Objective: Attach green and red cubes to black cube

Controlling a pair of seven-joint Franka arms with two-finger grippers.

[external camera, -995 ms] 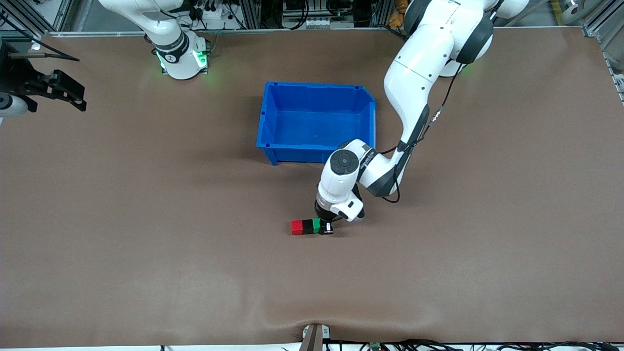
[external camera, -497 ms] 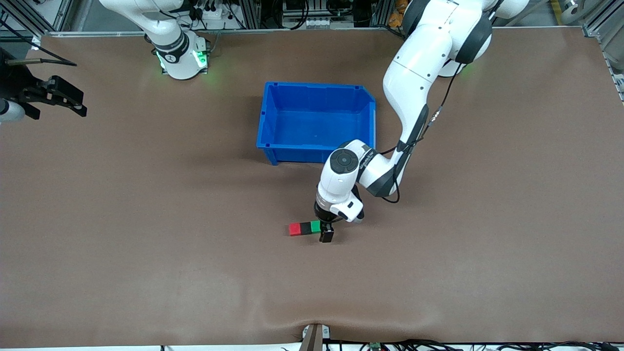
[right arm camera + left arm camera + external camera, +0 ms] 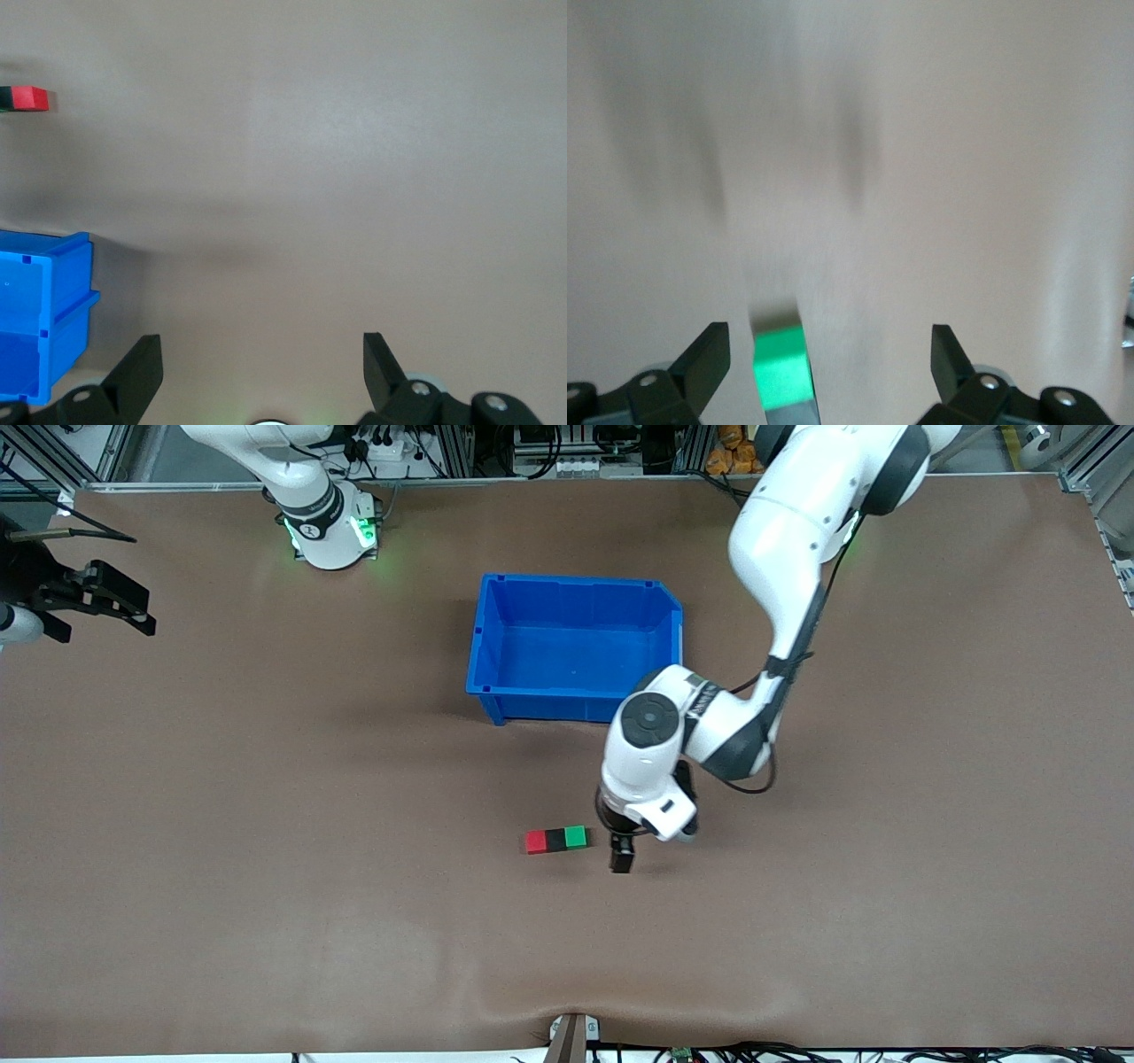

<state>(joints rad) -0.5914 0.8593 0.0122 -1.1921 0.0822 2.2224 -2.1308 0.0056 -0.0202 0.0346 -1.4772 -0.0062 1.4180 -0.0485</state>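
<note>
Front view: red cube [image 3: 535,841], black cube [image 3: 555,840] and green cube [image 3: 576,836] touch in a row on bare bench [image 3: 266,850], nearer the camera than the blue bin [image 3: 485,646]. Left pincer [image 3: 622,850] hangs spread, empty, just beside the green end. Right pincer [image 3: 111,598] waits spread by the bench's right-arm edge.

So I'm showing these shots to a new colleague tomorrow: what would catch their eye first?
Probably the big blue bin mid-table, then the tiny row of cubes nearer the front camera: red cube, black cube and green cube joined side by side. The left gripper is open just beside the green end, holding nothing, while the right gripper waits open at the right arm's end of the table.
</note>
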